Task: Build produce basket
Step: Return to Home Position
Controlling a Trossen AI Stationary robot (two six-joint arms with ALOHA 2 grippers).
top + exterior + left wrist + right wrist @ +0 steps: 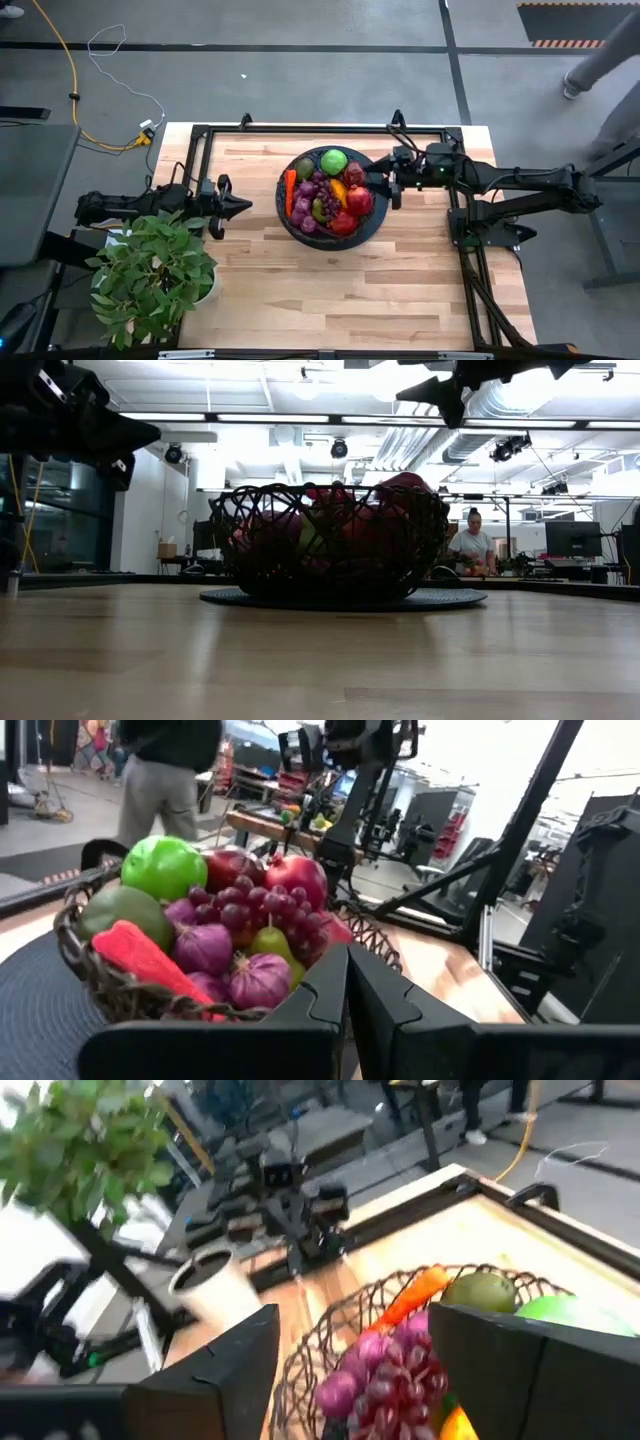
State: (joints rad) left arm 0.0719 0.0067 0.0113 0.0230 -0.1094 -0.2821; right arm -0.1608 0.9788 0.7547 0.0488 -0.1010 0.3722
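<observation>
From above, toy fruits and vegetables (pixel 325 190) are filling the round black woven-mesh basket (pixel 291 222) on the wooden table (pixel 400 290), with the right gripper (pixel 381 183) hovering at its rim. Low down, the mesh is half-hiding them. In the wrist views, the left gripper (pixel 347 952) is pressing its fingers together on nothing, and the right gripper is gaping wide, empty.

Produce (pixel 350 525) half-hidden behind basket (pixel 325 590) mesh

- Basket (pixel 287 217), centre of tabletop (pixel 330 295), heaped with produce (pixel 328 192).
- Left gripper (pixel 243 204): left of basket, apart from it.
- Right gripper (pixel 386 183): over basket's right rim.
- Potted plant (pixel 150 275): tabletop's left edge.
</observation>
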